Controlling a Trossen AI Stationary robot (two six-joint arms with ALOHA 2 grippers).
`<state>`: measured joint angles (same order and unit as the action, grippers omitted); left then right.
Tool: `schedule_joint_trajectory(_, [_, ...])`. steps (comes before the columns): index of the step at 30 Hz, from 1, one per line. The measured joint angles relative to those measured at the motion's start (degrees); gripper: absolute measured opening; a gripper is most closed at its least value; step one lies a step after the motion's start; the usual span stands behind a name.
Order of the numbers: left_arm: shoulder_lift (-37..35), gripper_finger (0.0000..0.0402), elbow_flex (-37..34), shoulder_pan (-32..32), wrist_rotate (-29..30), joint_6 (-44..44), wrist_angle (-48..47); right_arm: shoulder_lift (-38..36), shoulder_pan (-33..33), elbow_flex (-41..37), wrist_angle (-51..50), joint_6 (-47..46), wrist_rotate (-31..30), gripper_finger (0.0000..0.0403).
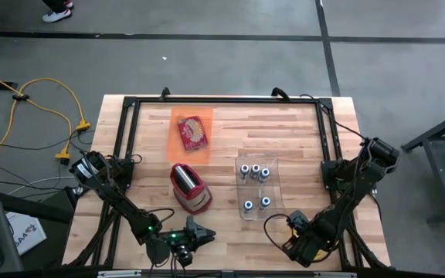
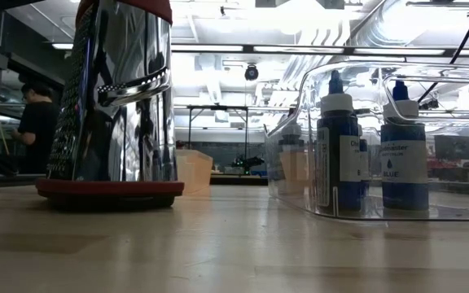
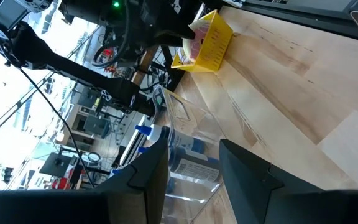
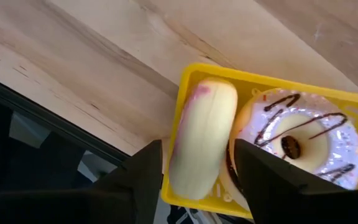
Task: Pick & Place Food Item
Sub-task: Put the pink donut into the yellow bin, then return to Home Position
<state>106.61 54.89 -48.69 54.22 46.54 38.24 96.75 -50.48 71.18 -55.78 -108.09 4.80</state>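
Yellow basket (image 4: pixel 272 78) sits directly under the right gripper (image 4: pixel 197 171), whose parted fingers straddle a pale bun (image 4: pixel 202 134) beside a donut (image 4: pixel 303 140). Left gripper (image 3: pixel 194 168) waits half-open nearby.

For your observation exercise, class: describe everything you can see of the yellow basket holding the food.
The yellow basket looks like plastic, with a raised rim and slotted walls. It sits on the pale wooden table at its near edge. Inside lie a pale oblong pastry and a white-iced doughnut with chocolate drizzle, side by side. The right pincer hangs over it, its dark fingers either side of the pastry. The left wrist view shows the basket from farther off.
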Motion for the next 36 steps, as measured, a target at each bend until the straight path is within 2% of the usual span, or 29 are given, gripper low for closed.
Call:
schedule_joint_trajectory(7, [0.0, 0.0136, 0.0, 0.0, 0.0, 0.1, 0.0, -3.7, 1.9, 0.0, -2.0, 2.4, -1.9, 0.0188])
schedule_joint_trajectory(14, [0.0, 0.0136, 0.0, -0.4, 0.5, -1.4, 1.1, -6.1, 4.9, 0.0, -2.3, 9.0, -2.1, 0.0188])
schedule_joint_trajectory(19, [-0.1, 0.0136, 0.0, -2.1, 6.7, -3.0, 8.8, -7.2, 6.4, 0.0, -1.9, 13.3, -1.7, 0.0188])
schedule_joint_trajectory(22, [-0.7, 0.0136, 0.0, -3.1, 7.6, -1.0, 11.1, -8.8, 6.8, 0.0, -1.6, 15.2, -2.0, 0.0188])
schedule_joint_trajectory(32, [-6.6, 0.0136, 0.0, -3.3, 10.5, -2.6, 11.6, -17.1, 7.0, 0.0, 2.4, 21.6, -12.0, 0.0188])
schedule_joint_trajectory(36, [-9.8, 0.0136, 0.0, -3.9, 10.7, -3.2, 11.4, -20.8, 7.0, 0.0, 3.9, 26.1, -22.1, 0.0188])
